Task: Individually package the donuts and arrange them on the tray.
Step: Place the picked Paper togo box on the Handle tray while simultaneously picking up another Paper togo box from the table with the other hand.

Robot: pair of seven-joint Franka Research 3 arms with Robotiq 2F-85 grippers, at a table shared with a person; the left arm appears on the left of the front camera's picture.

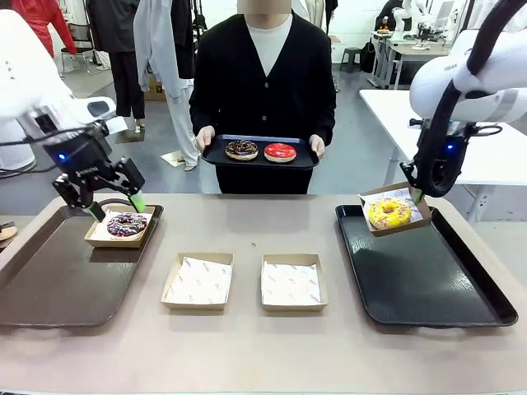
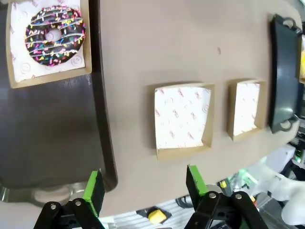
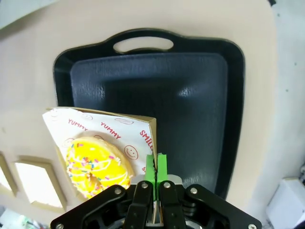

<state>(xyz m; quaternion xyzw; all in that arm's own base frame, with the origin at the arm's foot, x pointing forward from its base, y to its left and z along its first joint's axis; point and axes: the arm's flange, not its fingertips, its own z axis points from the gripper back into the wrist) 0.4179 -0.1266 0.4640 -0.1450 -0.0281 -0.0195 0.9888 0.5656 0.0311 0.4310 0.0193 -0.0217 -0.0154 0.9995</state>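
The sprinkled dark donut (image 1: 126, 223) (image 2: 55, 34) lies in a paper-lined box (image 1: 99, 235) at the far right of the brown tray (image 1: 49, 280) (image 2: 47, 129). My left gripper (image 1: 118, 206) (image 2: 144, 186) hovers open high above the table, on the near side of that box. My right gripper (image 1: 417, 195) (image 3: 155, 167) is shut on the wall of a box (image 1: 370, 200) (image 3: 102, 124) holding the yellow donut (image 1: 389, 212) (image 3: 95, 167), tilted over the black tray's (image 1: 428, 280) (image 3: 190, 81) far left corner. The person holds a small dark tray (image 1: 216, 156) with the chocolate brown donut (image 1: 241, 150) and the red donut (image 1: 280, 152).
Two empty paper-lined boxes (image 1: 198, 281) (image 1: 291, 284) (image 2: 182, 119) (image 2: 246, 107) sit side by side on the tan table between the trays. The black tray (image 2: 283, 76) lies beyond them in the left wrist view. Most of both trays is bare.
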